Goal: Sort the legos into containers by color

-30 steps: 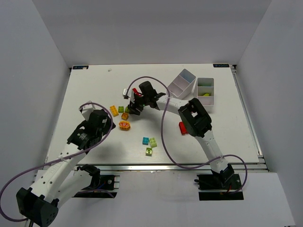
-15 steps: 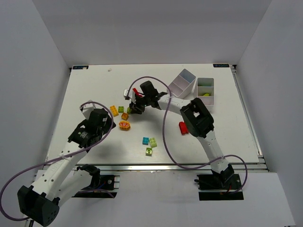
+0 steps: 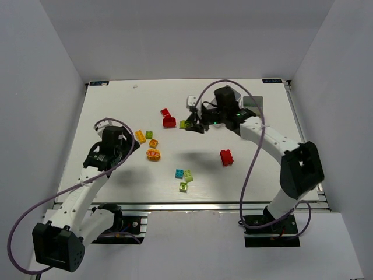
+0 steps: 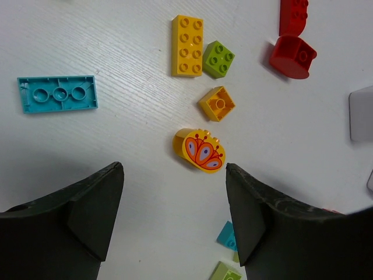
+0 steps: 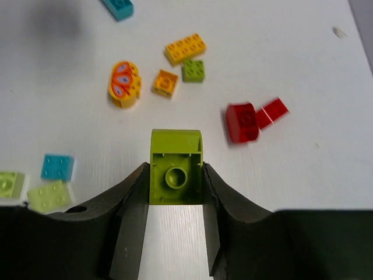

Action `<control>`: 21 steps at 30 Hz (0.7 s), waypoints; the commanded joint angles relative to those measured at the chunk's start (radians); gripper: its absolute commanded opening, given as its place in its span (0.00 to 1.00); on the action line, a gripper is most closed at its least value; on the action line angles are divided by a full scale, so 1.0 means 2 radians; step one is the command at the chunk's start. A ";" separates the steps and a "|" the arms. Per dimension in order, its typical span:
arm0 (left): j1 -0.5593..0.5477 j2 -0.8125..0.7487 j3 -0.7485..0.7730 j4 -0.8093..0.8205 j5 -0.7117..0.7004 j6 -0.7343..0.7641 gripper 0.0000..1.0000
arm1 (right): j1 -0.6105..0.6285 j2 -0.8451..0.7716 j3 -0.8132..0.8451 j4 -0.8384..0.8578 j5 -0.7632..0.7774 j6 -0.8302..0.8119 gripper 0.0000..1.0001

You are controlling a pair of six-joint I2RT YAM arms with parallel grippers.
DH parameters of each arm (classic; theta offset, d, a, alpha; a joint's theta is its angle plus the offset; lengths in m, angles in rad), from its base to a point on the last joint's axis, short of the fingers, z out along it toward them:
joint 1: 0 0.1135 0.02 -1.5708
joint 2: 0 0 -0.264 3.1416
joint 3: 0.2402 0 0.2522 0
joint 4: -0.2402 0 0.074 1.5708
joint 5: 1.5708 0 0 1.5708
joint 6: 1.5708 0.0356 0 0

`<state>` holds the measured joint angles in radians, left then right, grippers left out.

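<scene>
1. The white table lies beneath both grippers.
2. The right gripper clamps a lime brick between its fingers.
3. The left gripper is spread wide, with a yellow printed brick just ahead.
4. A red brick lies ahead-right of the right gripper.

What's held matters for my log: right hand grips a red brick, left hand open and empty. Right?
Not red: the right wrist view shows the right hand gripping a lime-green brick. The left hand is indeed open and empty.
</scene>
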<state>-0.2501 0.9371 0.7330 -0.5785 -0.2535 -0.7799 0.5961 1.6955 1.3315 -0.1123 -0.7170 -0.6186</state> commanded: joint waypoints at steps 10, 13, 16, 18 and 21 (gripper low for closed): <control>0.060 0.039 -0.004 0.081 0.095 0.013 0.80 | -0.207 -0.136 -0.046 -0.100 0.010 -0.122 0.00; 0.065 0.045 -0.006 0.092 0.108 0.011 0.80 | -0.247 -0.145 -0.048 -0.107 0.018 -0.148 0.00; 0.068 0.048 -0.007 0.100 0.115 0.012 0.80 | -0.286 -0.142 -0.040 -0.120 0.021 -0.175 0.00; 0.070 0.047 -0.011 0.102 0.116 0.014 0.80 | -0.308 -0.134 -0.029 -0.139 0.027 -0.208 0.00; 0.074 0.044 -0.017 0.102 0.117 0.016 0.80 | -0.339 -0.123 -0.020 -0.156 0.034 -0.251 0.00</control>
<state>-0.1143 1.0393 0.7185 -0.3992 -0.0410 -0.7589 -0.0345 1.4338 1.2465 -0.3710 -0.6636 -0.9943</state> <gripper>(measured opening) 0.799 0.426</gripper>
